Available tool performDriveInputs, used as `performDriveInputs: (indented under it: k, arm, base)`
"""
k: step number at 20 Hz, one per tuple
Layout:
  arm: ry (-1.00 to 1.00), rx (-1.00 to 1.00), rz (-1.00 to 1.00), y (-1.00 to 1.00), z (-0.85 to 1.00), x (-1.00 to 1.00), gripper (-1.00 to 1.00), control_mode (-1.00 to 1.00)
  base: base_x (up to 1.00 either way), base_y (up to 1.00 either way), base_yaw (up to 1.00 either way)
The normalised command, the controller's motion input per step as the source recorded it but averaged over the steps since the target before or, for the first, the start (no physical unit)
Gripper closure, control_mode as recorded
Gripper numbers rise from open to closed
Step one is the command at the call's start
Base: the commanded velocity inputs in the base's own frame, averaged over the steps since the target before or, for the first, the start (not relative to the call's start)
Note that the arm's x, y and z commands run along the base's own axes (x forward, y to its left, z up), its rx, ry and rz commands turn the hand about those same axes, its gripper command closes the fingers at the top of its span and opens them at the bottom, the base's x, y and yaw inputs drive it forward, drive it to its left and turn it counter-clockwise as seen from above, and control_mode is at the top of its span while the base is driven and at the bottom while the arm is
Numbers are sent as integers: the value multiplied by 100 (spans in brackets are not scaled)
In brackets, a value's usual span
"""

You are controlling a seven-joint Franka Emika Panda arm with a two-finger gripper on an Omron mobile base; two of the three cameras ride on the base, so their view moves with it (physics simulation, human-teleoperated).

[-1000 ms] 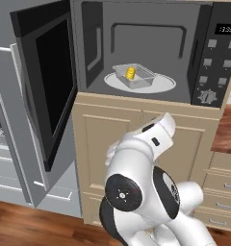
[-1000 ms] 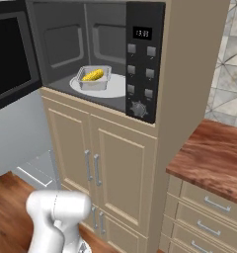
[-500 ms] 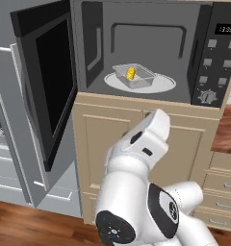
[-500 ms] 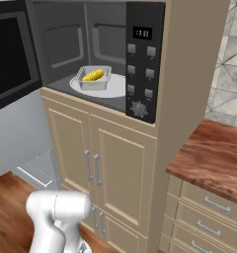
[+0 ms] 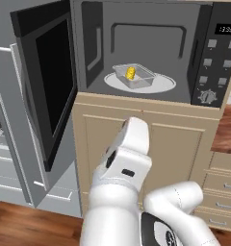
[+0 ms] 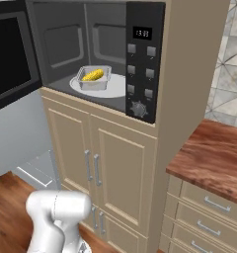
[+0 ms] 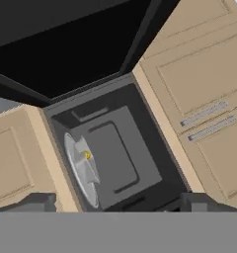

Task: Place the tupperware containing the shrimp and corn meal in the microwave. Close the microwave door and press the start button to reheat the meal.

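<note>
The microwave (image 5: pixel 136 48) stands open, and its door (image 5: pixel 50 91) is swung out to the left. Inside, the clear tupperware (image 5: pixel 134 77) rests on the white turntable plate (image 5: pixel 160 84), with the yellow corn (image 5: pixel 130 73) showing in it. From the right base view the tupperware (image 6: pixel 94 78) sits left of the button panel (image 6: pixel 141 64). The hand view is rolled and looks into the cavity at the tupperware (image 7: pixel 87 159) and the dark door (image 7: pixel 66 44). My gripper (image 7: pixel 120 201) is open and holds nothing. It hangs in front of the cabinet below the microwave, well away from the tupperware.
Beige cabinet doors (image 6: pixel 100 168) with bar handles sit under the microwave. A wooden counter (image 6: pixel 214 158) with drawers lies to the right. The grey fridge (image 5: pixel 4 158) stands behind the open door on the left. My white forearm (image 5: pixel 124 163) rises in front of the cabinet.
My arm has turned and the hand has shifted a little to the left in front of the cabinet. The tupperware and the door have not moved.
</note>
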Motion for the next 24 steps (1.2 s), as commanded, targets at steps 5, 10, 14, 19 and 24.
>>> performDriveInputs:
  k: [5, 10, 14, 19, 24]
  arm:
    - [10, -16, 10, 72, 0, -18, -100, -100]
    - [9, -14, 12, 82, -10, 0, -100, -100]
    - [10, -12, 14, 80, -33, 2, -100, -100]
    - [12, -8, 4, 47, -23, 57, -100, -100]
    - [8, -12, 0, 42, -19, 74, -100, -100]
  base:
    - [0, 0, 0]
    - [0, 0, 0]
    - [0, 0, 0]
    - [0, 0, 0]
    - [0, 0, 0]
